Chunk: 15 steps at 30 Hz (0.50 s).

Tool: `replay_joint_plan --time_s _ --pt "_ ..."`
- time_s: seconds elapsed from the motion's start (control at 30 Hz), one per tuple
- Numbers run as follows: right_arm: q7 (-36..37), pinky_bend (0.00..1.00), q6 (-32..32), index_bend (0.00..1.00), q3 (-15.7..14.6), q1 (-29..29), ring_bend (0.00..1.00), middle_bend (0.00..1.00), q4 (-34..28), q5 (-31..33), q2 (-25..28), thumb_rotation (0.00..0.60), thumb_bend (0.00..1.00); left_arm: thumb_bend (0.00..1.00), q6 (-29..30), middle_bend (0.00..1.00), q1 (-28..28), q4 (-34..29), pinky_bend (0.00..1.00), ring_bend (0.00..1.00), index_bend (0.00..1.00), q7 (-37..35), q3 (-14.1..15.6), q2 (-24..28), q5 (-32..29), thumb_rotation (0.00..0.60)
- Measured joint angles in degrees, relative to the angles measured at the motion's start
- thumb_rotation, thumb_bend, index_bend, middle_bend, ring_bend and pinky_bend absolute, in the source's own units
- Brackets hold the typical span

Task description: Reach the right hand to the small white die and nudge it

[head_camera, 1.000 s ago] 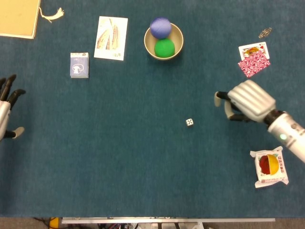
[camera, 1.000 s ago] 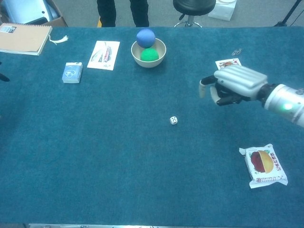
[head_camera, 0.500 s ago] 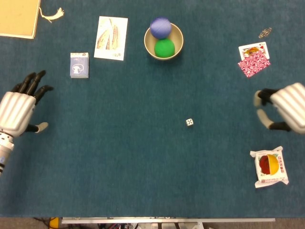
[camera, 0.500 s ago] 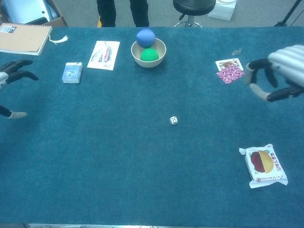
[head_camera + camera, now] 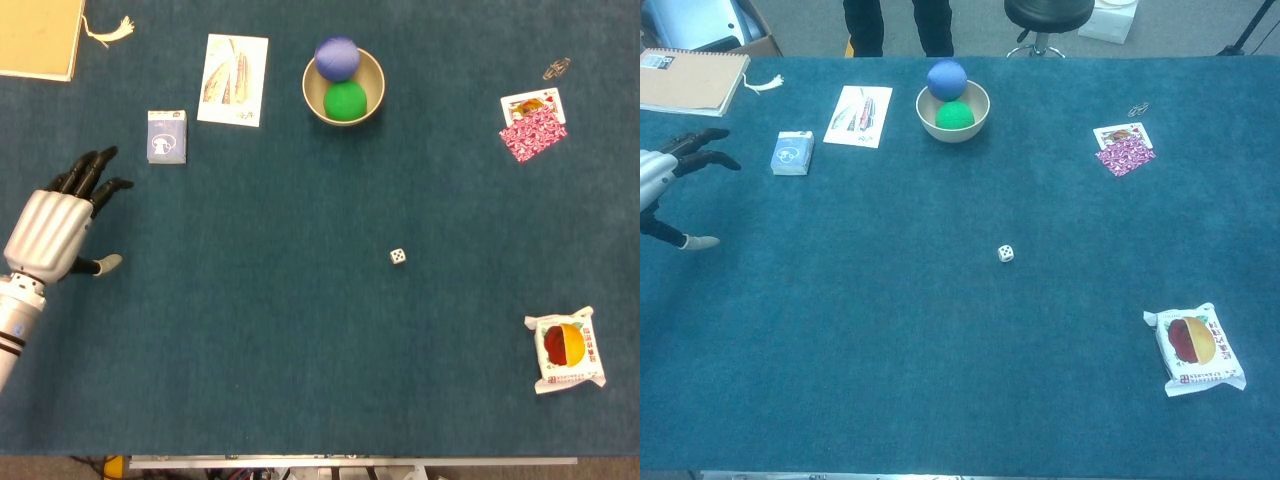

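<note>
The die [image 5: 398, 257] lies alone mid-desk [image 5: 260, 330] — bowl [image 5: 372, 98] beyond, snack packet [image 5: 567, 349] off right. The left hand [image 5: 55, 228] hovers far left, fingers spread, holding nothing; the right hand is out of frame.

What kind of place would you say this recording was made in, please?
Probably a lab or office: a blue-carpeted table with test props, an office stool and a cardboard box behind it.

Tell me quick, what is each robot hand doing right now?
Left hand: open, fingers spread, holding nothing.
Right hand: not in either view.
</note>
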Motion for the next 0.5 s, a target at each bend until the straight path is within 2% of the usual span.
replay_joint_plan --time_s 0.23,0.5 --pt "0.94 0.55 1.00 0.48 0.14 -3.03 0.51 0.47 1.14 0.35 -0.42 0.571 0.45 0.02 0.75 0.00 0.22 0.91 0.24 0.01 0.22 -0.51 -0.18 0.01 -0.61 0.600" --pt "2.56 0.55 -0.13 0.48 1.79 -4.53 0.51 0.47 3.63 3.01 -2.36 0.577 0.45 0.02 2.59 0.01 -0.89 0.88 0.24 0.01 0.22 2.75 -1.27 1.40 0.35 0.600"
